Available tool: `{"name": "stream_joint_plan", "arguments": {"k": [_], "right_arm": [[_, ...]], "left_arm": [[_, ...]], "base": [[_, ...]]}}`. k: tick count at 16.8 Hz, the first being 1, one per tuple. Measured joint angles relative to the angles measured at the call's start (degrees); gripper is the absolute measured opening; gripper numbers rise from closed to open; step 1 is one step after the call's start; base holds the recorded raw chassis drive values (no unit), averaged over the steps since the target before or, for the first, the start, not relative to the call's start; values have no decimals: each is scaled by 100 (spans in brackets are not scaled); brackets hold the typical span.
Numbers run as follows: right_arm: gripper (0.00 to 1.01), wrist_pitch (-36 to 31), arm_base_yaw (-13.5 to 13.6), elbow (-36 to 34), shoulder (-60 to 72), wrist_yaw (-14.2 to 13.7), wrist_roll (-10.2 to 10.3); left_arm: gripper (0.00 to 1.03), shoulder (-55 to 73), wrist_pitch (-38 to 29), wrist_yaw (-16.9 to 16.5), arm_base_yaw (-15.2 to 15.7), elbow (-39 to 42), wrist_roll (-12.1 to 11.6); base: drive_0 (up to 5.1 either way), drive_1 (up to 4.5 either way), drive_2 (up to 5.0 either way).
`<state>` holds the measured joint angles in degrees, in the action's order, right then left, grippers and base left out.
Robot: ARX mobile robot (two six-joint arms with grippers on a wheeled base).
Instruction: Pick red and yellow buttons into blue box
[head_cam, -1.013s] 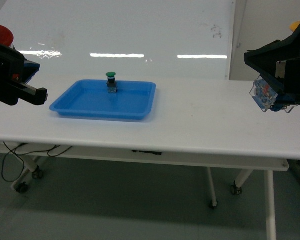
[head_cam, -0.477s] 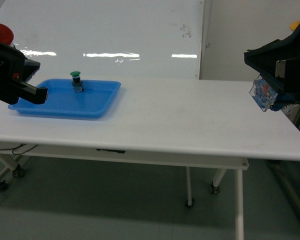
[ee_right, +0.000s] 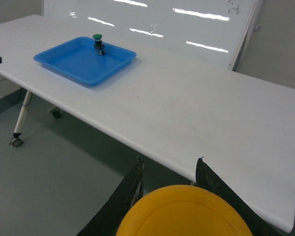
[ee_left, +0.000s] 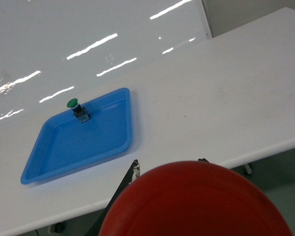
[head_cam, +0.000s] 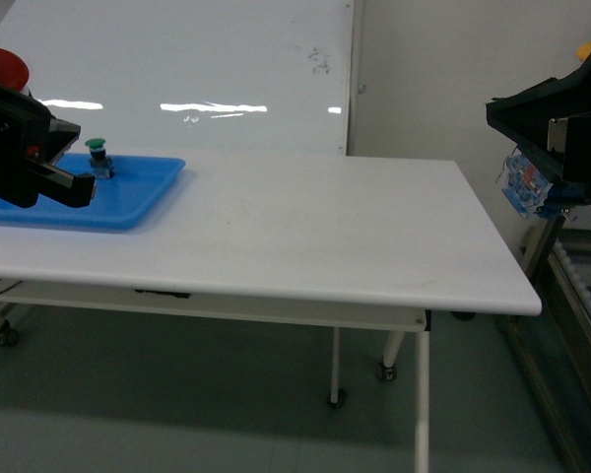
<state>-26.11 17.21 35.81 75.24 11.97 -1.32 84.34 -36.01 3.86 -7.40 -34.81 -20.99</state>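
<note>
Blue box (head_cam: 128, 202) sits just ahead of the left hand (head_cam: 49, 177) pinching the red button (head_cam: 0, 69); the right hand (head_cam: 561, 168), pinching the yellow button (ee_right: 184, 211), hangs well apart.

So it's a long white counter (head_cam: 305, 227) on thin white legs with caster wheels, pushed up against a glossy white wall panel. The only thing sitting right on it is a shallow blue tray (head_cam: 128, 197), way over at the left end near the back edge. Inside that tray, by its far rim, stands a little green-capped button (head_cam: 98, 156), upright on a dark body.
</note>
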Motion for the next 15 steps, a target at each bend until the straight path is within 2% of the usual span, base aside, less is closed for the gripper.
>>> {"name": "stream_joint_plan", "arguments": {"k": [15], "right_arm": [[29, 7, 2, 0, 0, 0, 0]], "left_arm": [[25, 0, -7, 9, 7, 0, -2]], "base": [[468, -227, -227]]}}
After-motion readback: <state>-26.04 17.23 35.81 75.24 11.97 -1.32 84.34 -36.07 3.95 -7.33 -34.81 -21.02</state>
